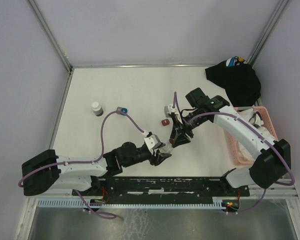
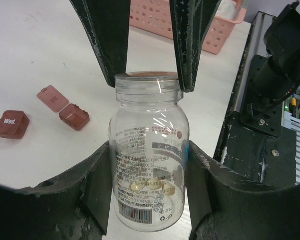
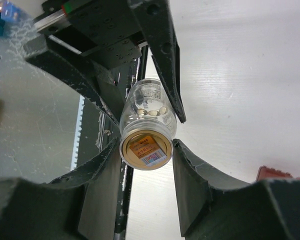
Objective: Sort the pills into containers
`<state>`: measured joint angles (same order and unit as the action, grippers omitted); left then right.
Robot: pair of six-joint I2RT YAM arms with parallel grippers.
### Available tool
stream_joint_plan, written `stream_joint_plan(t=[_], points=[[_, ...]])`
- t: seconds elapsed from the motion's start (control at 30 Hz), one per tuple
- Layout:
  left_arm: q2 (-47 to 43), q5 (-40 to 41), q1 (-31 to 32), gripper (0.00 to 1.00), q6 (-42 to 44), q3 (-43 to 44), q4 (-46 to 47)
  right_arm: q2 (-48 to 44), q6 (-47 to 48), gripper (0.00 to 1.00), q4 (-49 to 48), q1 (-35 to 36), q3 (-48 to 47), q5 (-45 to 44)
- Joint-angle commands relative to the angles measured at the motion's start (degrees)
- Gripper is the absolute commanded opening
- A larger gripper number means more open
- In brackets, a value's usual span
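White bench (image 1: 120, 90) holds two tiny dark-red square boxes (image 2: 11, 124) (image 2: 74, 117); left claw (image 2: 149, 165) pinches the clear vial (image 3: 149, 107), right claw (image 3: 146, 145) clamps its yellowish-amber top (image 3: 145, 151).

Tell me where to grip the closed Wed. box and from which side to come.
Likely best: pinch the Wed. box across two opposite side walls, coming straight down from above: it is a small cube lying flat, lid shut, nothing touching it, the open box apart. The left pincer and right pincer both clamp the clear bottle, so one must free up first.
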<state>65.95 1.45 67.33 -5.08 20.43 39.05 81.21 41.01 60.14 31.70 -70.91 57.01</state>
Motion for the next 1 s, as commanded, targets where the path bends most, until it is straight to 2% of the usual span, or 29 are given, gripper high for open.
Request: stream_joint_plan(t=[0.0, 0.07, 0.1, 0.2, 0.27, 0.33, 0.43, 0.5, 0.6, 0.67, 0.73, 0.8, 0.97], points=[[-1.2, -6.5, -0.3, 0.03, 0.7, -0.3, 4.2, -2.5, 27.5, 0.23, 13.1, 0.4, 0.0, 6.3], [0.0, -11.2, -0.6, 0.03, 0.3, 0.6, 3.0, -4.3, 42.9, 0.24, 17.8, 0.4, 2.2, 5.0], [0.8, -13.5, -0.8, 0.03, 0.3, 1.4, 2.2, -5.4, 46.0, 0.26, 17.9, 0.4, 3.3, 3.6], [3.4, -16.5, -1.0, 0.03, 0.8, 3.5, -0.1, -8.6, 43.1, 0.28, 12.1, 0.4, 6.0, -0.7], [4.6, -16.5, -1.0, 0.03, 0.9, 4.1, 0.0, -9.4, 40.6, 0.34, 10.0, 0.4, 6.4, -1.1], [4.8, -15.8, -1.0, 0.03, 1.0, 4.1, 0.7, -9.4, 39.4, 0.49, 10.0, 0.4, 6.2, -0.3], [3.9, -14.2, -1.0, 0.03, 1.4, 3.7, 1.1, -9.5, 33.7, 0.86, 9.5, 0.4, 5.0, 0.6], [2.7, -12.8, -1.0, 0.03, 1.8, 2.9, 0.8, -9.3, 27.7, 0.96, 9.4, 0.0, 3.0, 1.6], [0.3, -10.0, -1.0, 0.03, 1.9, 1.2, 1.2, -8.1, 25.9, 0.99, 14.2, -1.2, -1.1, 4.9], [-1.1, -8.5, -1.0, 0.03, 1.5, 0.1, 2.3, -7.4, 19.9, 0.99, 13.8, -2.0, -2.5, 6.7], [-2.3, -6.6, -1.0, 0.03, 1.1, -0.5, 2.8, -6.6, 10.0, 0.99, 9.3, -2.3, -2.5, 6.6], [-3.3, -4.4, -0.9, 0.03, 0.5, -0.5, 2.5, -5.6, -4.3, 0.99, 2.0, -2.3, -1.8, 4.0], [-5.0, -0.8, -0.8, 0.03, -0.4, -0.5, 2.4, -3.6, -8.1, 0.99, 3.2, -1.9, -3.9, 2.5]])
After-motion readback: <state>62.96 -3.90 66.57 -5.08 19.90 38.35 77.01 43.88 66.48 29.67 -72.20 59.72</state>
